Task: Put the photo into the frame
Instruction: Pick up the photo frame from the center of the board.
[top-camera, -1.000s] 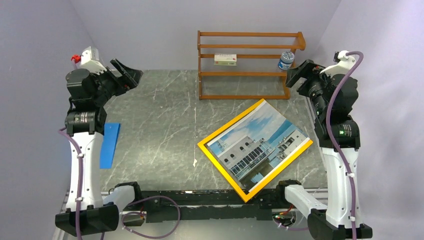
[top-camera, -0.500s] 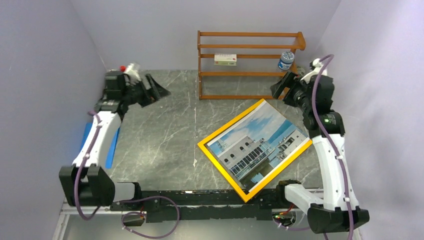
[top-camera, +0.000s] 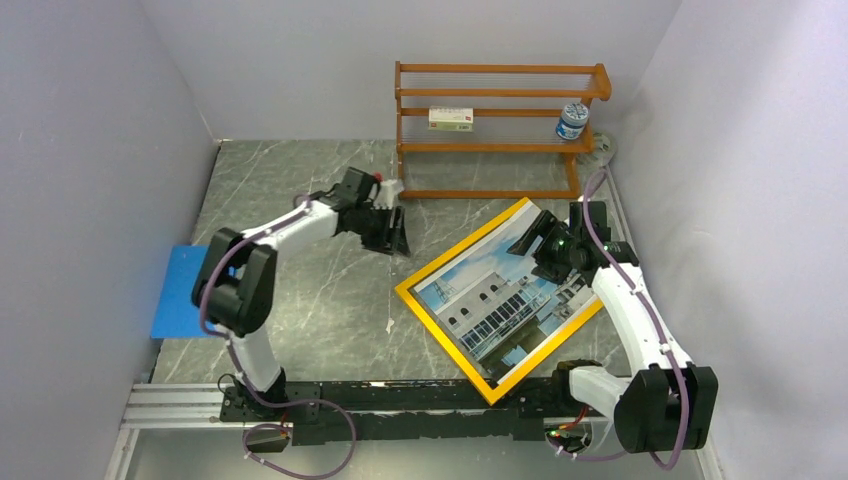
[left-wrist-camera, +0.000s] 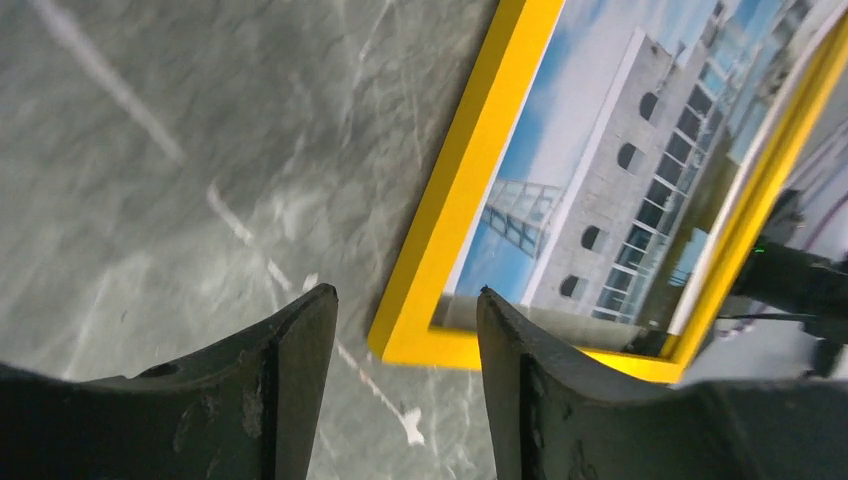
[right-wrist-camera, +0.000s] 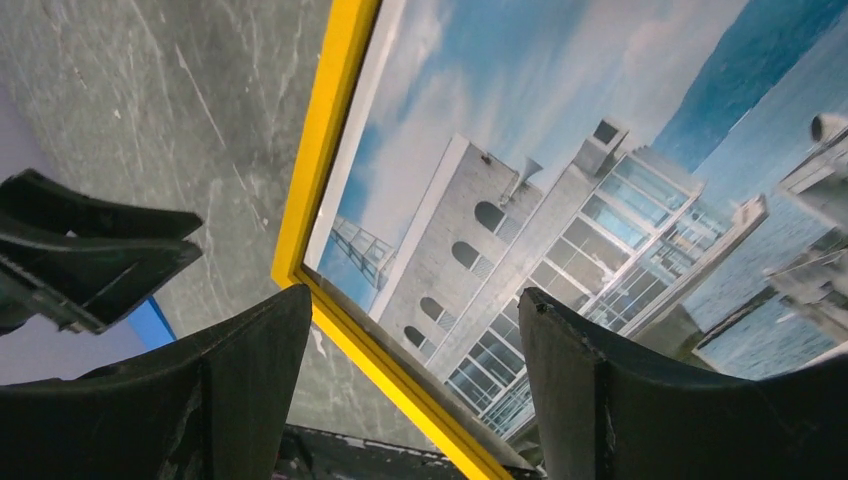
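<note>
The yellow frame (top-camera: 445, 345) lies flat and turned diagonally on the marble table, right of centre. The photo (top-camera: 500, 285) of a white building under blue sky sits inside it, face up. My left gripper (top-camera: 392, 235) hovers open just off the frame's upper-left edge. In the left wrist view the frame (left-wrist-camera: 470, 180) and the photo (left-wrist-camera: 590, 170) lie beyond my empty left gripper (left-wrist-camera: 403, 297). My right gripper (top-camera: 542, 248) hangs open over the photo's upper right part. The right wrist view looks past the gripper (right-wrist-camera: 412, 295) at the photo (right-wrist-camera: 560, 130) and the frame's edge (right-wrist-camera: 315, 150).
An orange-brown shelf rack (top-camera: 490, 170) stands at the back, holding a small box (top-camera: 450, 119) and a jar (top-camera: 572, 120). A blue sheet (top-camera: 180, 290) lies at the table's left edge. A black rail (top-camera: 400, 395) runs along the near edge. Walls close in on three sides.
Both arms have come down from raised poses at the sides and swung inward to the frame. The left jaws have narrowed somewhat. Frame and photo have not moved.
</note>
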